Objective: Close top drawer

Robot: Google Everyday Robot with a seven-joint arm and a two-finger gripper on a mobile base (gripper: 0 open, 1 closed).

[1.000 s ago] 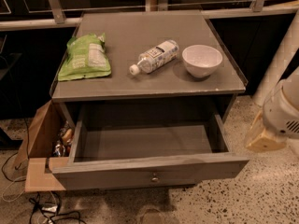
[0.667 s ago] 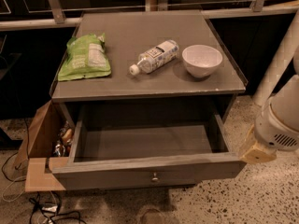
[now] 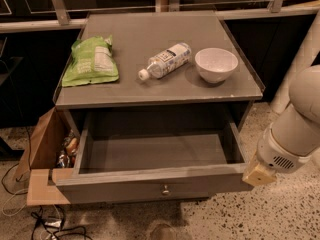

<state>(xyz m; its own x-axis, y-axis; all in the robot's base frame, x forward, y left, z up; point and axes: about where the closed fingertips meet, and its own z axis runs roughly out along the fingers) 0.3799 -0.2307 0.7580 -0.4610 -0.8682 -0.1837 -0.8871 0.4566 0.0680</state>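
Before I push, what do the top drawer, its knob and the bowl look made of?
The top drawer looks like grey matte wood, with faint grain on its front. The knob is small and round with a glint, likely metal. The bowl is white and smooth, probably ceramic, possibly plastic. The gripper is beside the drawer's front corner on the view's right.

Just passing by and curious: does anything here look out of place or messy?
The top drawer hangs wide open and looks empty. A bottle lies on its side on the cabinet top, between the green bag and the upright bowl. Nothing looks spilled. The end effector sits by the drawer's right front corner.
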